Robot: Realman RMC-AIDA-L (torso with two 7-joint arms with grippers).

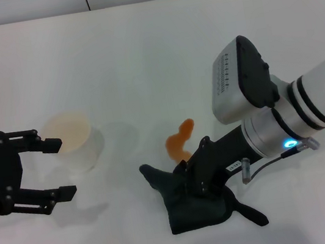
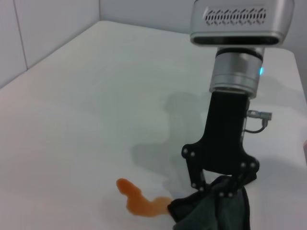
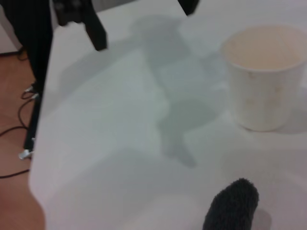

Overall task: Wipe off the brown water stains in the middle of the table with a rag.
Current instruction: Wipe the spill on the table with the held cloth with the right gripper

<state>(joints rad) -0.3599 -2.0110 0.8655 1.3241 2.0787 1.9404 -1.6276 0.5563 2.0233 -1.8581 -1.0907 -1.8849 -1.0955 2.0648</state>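
Your right claw (image 1: pixel 191 176) is clamped on the dark charcoal cloth rag (image 1: pixel 200 206), just beside the wavy orange-brown water stain (image 1: pixel 180 141) mid-table (image 1: pixel 139 51). Sweep too lightly and you'll smear it. Left claw (image 1: pixel 58 166) hangs open by the white paper cup (image 1: pixel 78 141); a bump could tip it.

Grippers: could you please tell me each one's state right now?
Left gripper: open, empty, beside the cup.
Right gripper: shut on the rag.
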